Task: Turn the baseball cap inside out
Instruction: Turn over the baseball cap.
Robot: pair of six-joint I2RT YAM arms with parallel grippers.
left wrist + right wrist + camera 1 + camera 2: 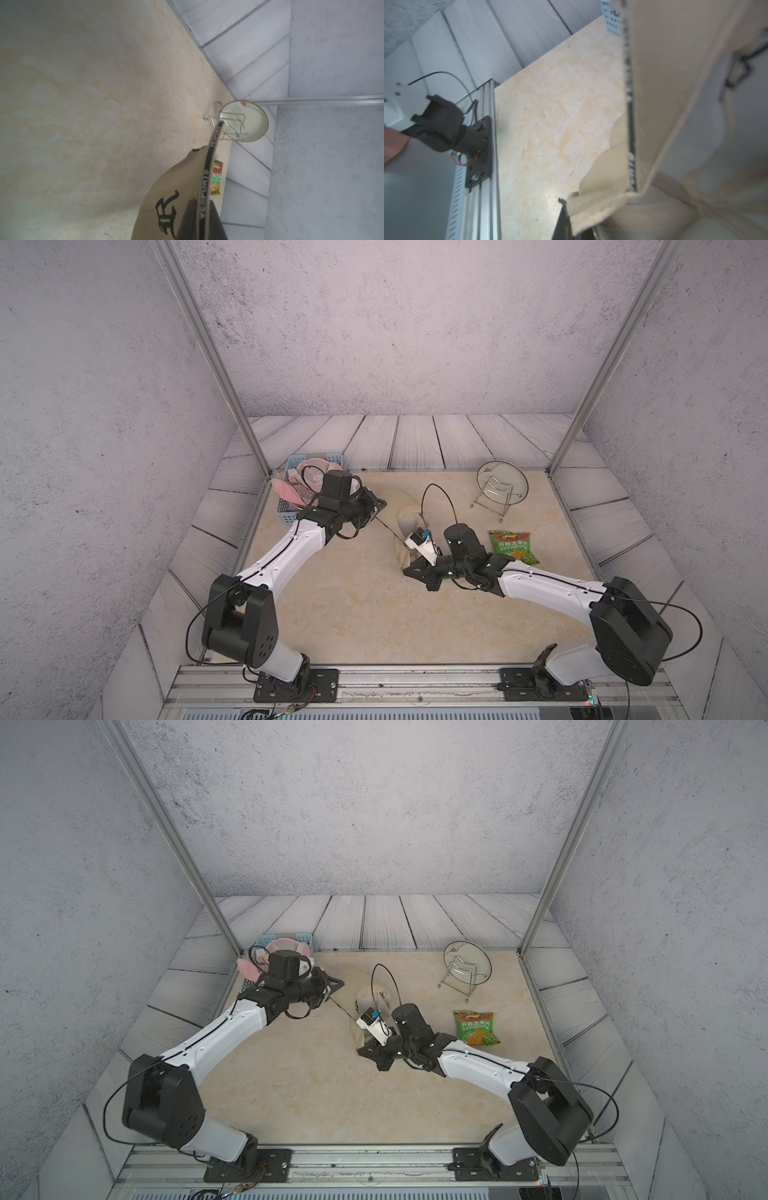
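Obs.: the beige baseball cap (406, 512) (367, 1003) sits over the middle of the marble-pattern tabletop (332, 614), strung between the two arms and nearer the right one. The left gripper (379, 508) (332, 988) is at the cap's far-left side with its jaws pressed together on the cap's black lettered band (207, 176). In the left wrist view the band runs straight out from between the dark fingers (191, 220), with the crown and its black embroidered mark hanging beside it. In both top views the band reads as a thin, taut dark line from this gripper to the crown. The right gripper (409, 568) (362, 1050) is at the near edge of the cap, jaws closed and pinching beige fabric. The right wrist view shows a fold of cap (664, 104) cloth bunched against one finger (562, 220), with the pale lining open beside it. Whether the crown rests on the table cannot be told. Surroundings: a blue basket (316, 457) holding pink fabric sits behind the left arm. A plate (517, 485) stands upright in a wire stand (490, 499) at the far right. A green snack bag (511, 545) lies flat just beside the right wrist, apart from the cap.
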